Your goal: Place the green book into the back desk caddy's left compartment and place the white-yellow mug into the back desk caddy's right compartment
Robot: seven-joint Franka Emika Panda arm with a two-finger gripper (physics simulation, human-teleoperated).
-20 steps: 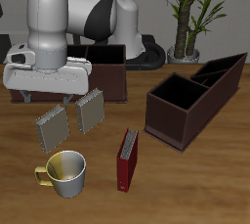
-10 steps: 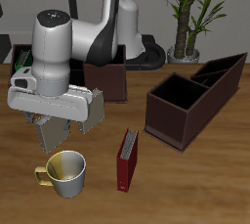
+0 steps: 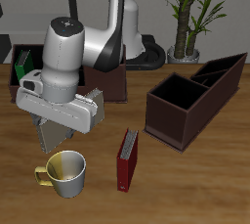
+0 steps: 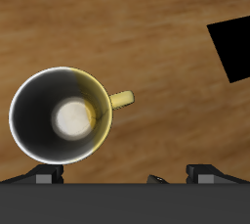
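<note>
The gripper point(image 3: 61, 130) hung behind the white-yellow mug point(image 3: 62, 172), holding nothing; its opening couldn't be judged. An off-centre descent could clip the rim and tip it.

The big white and black robot arm point(image 3: 98, 27) rises from its base at the back, near 12 o'clock, then bends forward and down toward 8 o'clock. Its round white wrist part point(image 3: 63, 57) stands almost straight up, and a flat grey block sits under it. The end effector point(image 3: 51, 138) hangs below that block and points down at the table. In the exterior view its fingers are mostly hidden under the wrist, so the gap between them is hard to see. In the wrist view only two dark finger bases point(image 4: 42, 176) show, set well apart. Nothing is held between them.
</note>
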